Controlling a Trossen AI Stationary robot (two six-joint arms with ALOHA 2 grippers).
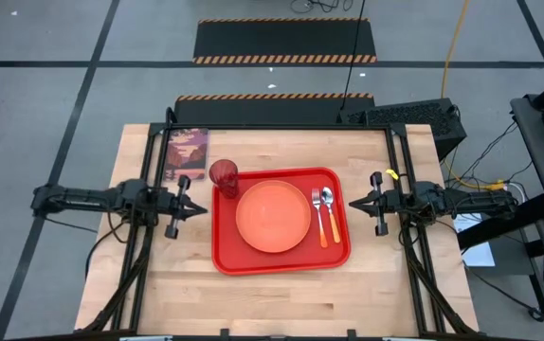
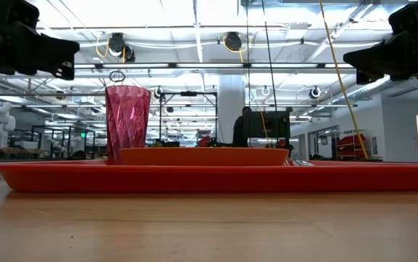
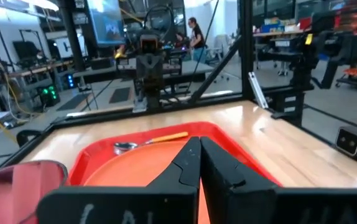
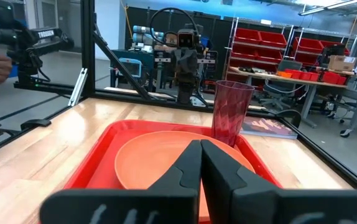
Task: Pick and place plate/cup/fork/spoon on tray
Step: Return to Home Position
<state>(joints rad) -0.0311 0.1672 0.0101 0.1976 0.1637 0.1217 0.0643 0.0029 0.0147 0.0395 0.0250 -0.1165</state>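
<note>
High view shows no writing that can be read; a printed card [image 1: 188,154] with a reddish picture lies on the table [image 1: 281,294] at its far left, its text too small to make out.

Left of the tray [image 1: 226,259], the left gripper [image 1: 199,209] hangs above bare wood, fingers pressed together and holding nothing, tips aimed right toward the tray's left rim and clear of it. The cup [image 1: 224,175] stands upright in the tray's far left corner, near those tips and a little farther back. The plate [image 1: 273,217] lies flat in the middle of the tray, to the right of the cup. Right of the plate, the fork [image 1: 318,219] and spoon [image 1: 329,210] lie side by side on the tray floor, handles pointing near, the fork closer to the plate.

Right of the tray, the right gripper [image 1: 352,203] mirrors the left one: fingers together, empty, tips pointing left at the tray's right rim, just beside the spoon's side of the tray without touching it.
</note>
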